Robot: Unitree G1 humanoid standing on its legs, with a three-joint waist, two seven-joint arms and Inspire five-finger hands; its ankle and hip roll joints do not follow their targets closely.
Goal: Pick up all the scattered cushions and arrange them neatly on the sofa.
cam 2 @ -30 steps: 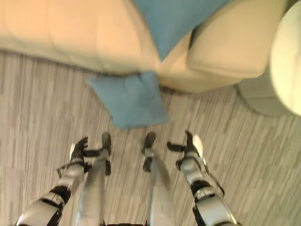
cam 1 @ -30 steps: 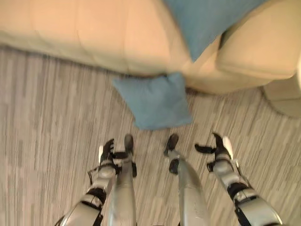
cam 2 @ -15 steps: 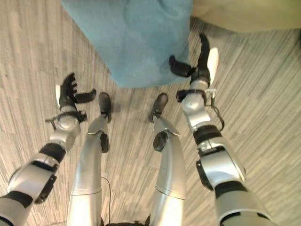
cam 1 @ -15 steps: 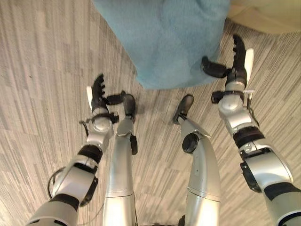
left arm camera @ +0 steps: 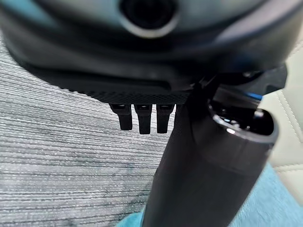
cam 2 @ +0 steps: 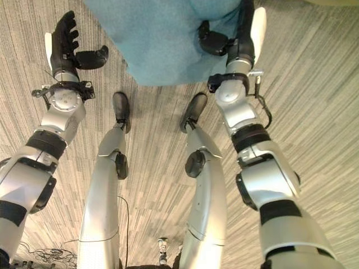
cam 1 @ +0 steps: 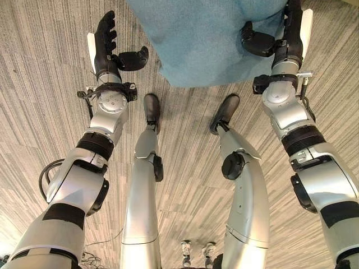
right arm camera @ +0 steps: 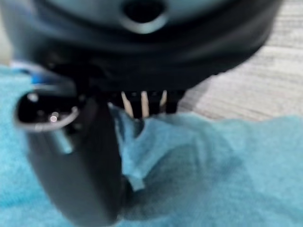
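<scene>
right hand (cam 1: 280,33) at blue cushion (cam 1: 207,39) edge to lift | left hand (cam 1: 109,47) spread wide beside it, ready to take the other side

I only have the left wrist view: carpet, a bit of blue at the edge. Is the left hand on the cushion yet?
Observer: No. In the eye views the left hand is open beside the blue cushion, a strip of carpet between them.
Operator: And the right?
Observer: The right hand is at the cushion's other edge, thumb over the fabric.
Operator: Gripping it?
Observer: The right wrist view shows the fabric bunched against the fingers; I can't tell if they have closed.
</scene>
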